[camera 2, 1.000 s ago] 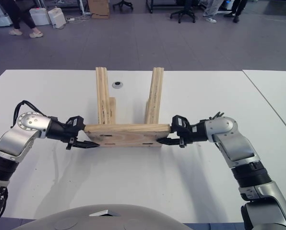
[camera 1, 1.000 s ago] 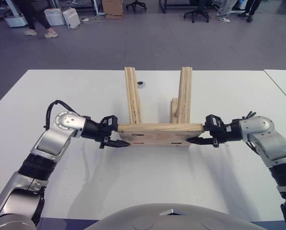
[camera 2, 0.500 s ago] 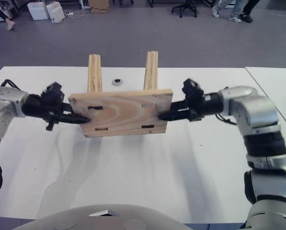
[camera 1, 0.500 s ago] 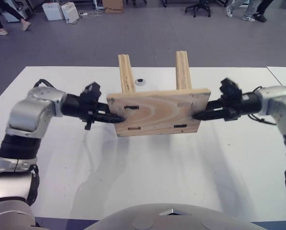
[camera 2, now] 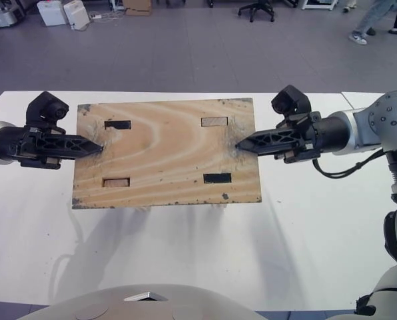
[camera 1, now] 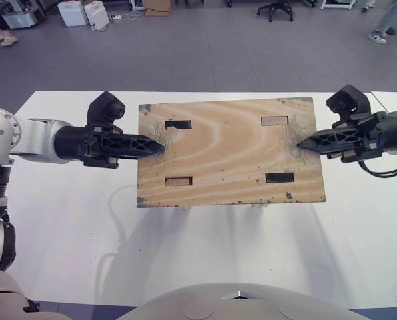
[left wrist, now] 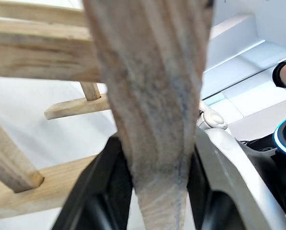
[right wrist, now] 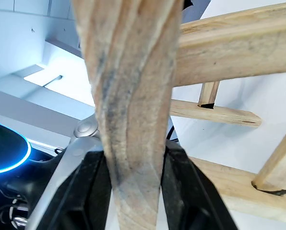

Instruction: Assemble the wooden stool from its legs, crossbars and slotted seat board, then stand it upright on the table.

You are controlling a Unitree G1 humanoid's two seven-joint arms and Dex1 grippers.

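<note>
While left hand (camera 1: 160, 144) and right hand (camera 1: 300, 143) clamp it, stool (camera 1: 226, 155) is tilted

Board (camera 1: 228, 150) between left tool (camera 1: 158, 145), right tool (camera 1: 302, 143)

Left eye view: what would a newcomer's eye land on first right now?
The pale wooden slotted seat board, four slots up, is held tilted over the middle of the white table. The left tool and right tool pinch its opposite short edges. Wooden crossbars show underneath it in the right wrist view.
</note>
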